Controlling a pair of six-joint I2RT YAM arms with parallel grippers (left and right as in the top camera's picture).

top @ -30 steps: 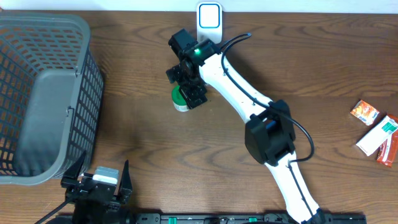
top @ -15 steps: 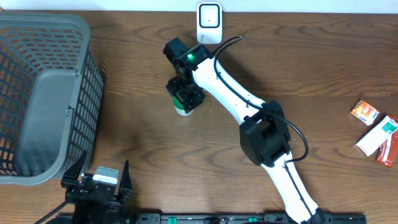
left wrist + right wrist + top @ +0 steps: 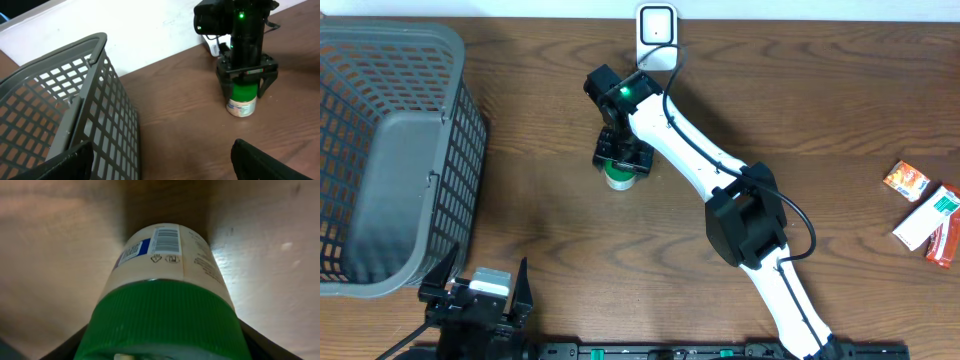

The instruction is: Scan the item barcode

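**Grip on the jar, scan not yet made**

**Overhead:** R arm reaches across the table (image 3: 520,200) to the jar (image 3: 618,181), which stands upright just in front of the scanner (image 3: 657,26), near it but not touching. The right gripper (image 3: 620,158) sits over the jar top, so the jaws can't be judged from here. The left gripper (image 3: 483,270) is parked at the near edge beside the basket (image 3: 470,110), jaws wide, holding nothing. Snack packets (image 3: 923,215) lie well apart on the far R side.

**Left wrist:** clearest view of the grip. The R fingers flank the green cap (image 3: 245,92) on both sides and look pressed onto it. The jar base is on the wood, so it's gripped but not lifted. Basket wall fills the L half of this view.

**Right wrist:** looking down over the cap at the label. Barcode (image 3: 165,240) faces this cam, w/ a blue patch and small white code to its L and two small symbols below. Fine print runs down the R side, too small to read; no brand legible.

**Step in hand, as I read it:** turning the jar in place on the table. Next move prob. calls for letting go of the jar, still on the table, then turning the jar so the barcode side squares up to the scanner face. The grip is on the cap only, so a slow turn would be safer.
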